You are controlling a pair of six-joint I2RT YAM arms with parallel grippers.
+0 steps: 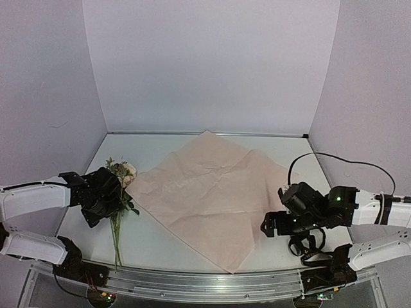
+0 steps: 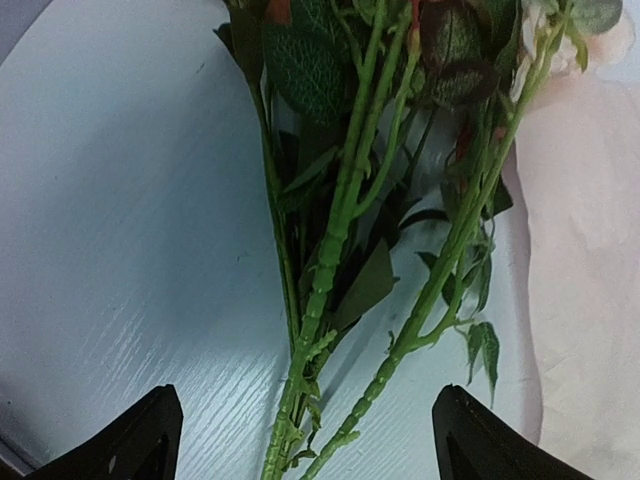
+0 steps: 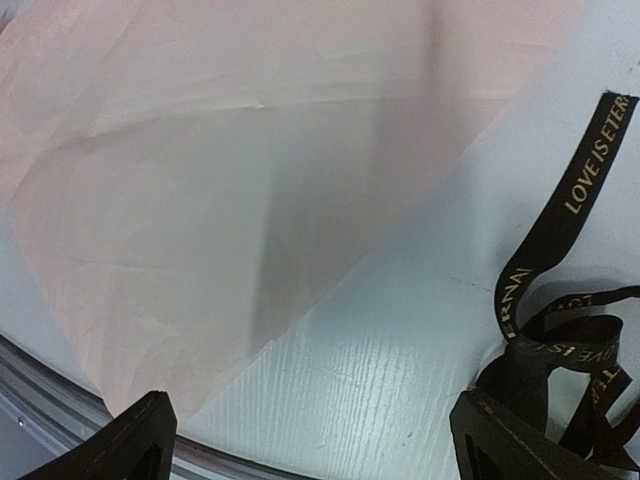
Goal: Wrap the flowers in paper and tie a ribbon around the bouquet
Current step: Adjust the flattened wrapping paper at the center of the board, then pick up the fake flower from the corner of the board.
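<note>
White table (image 1: 157, 240): one paper (image 1: 212, 192), one ribbon (image 3: 560, 220)

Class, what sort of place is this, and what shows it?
Probably a robot test booth: plain walls enclose a table, left arm and right arm reach over it, and flowers, paper and ribbon lie on it.

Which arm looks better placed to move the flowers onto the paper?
The left pincer, open, hovers over the flowers beside the paper; the right pincer is across the sheet, by the ribbon.
</note>
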